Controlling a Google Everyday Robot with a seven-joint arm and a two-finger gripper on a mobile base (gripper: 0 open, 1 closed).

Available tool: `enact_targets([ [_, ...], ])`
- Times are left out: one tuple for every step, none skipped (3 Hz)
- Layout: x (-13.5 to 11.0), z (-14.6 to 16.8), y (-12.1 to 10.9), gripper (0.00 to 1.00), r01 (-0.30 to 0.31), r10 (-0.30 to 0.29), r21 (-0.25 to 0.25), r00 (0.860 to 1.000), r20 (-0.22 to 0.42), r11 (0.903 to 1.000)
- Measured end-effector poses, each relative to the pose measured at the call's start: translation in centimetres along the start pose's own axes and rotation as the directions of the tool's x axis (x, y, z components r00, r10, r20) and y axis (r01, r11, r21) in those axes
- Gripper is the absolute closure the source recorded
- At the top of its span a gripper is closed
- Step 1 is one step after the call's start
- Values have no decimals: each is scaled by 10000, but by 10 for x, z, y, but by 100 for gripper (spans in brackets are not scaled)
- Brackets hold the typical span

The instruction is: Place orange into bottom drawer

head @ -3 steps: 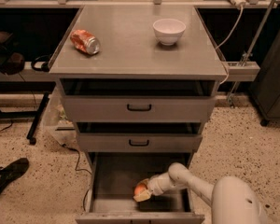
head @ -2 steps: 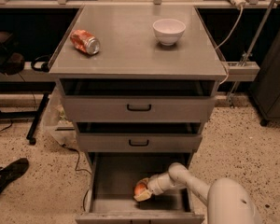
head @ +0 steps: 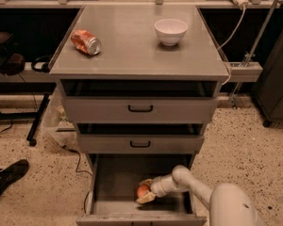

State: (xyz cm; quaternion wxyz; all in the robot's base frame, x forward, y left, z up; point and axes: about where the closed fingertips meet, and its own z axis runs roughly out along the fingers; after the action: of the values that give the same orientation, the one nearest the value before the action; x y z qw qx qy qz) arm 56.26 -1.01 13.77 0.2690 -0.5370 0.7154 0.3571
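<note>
Ok so the gripper [head: 144, 193] is down inside the bottom drawer [head: 114, 180], lower middle of the frame, w/ the arm reaching in from the lower right. The fingers are spreading away from the orange [head: 142, 189], one above and one below it as seen here, so it's being let go now imo. The orange sits low over the drawer floor, about centered left to right and toward the front edge.

Makes sense to carry it this deep before letting go: round fruit rolls, and the low side walls will only catch it if it starts low. The drawer is pulled way out, so there's room for the arm under the two partly open drawers w/ black handles [head: 140, 108].

Up on the worktop [head: 132, 55] the soda can [head: 86, 42] lies on its side at upper left and the white bowl [head: 170, 31] stands upper right, both well apart from the action, prob just distractors.

Next step afaict: back out w/o nudging the fruit.
</note>
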Motion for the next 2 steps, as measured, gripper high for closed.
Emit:
enact_targets([
  [2,1,-1,0,223,-223,36,9998,13,9997],
  [2,1,-1,0,222,-222,26,9998,22,9997],
])
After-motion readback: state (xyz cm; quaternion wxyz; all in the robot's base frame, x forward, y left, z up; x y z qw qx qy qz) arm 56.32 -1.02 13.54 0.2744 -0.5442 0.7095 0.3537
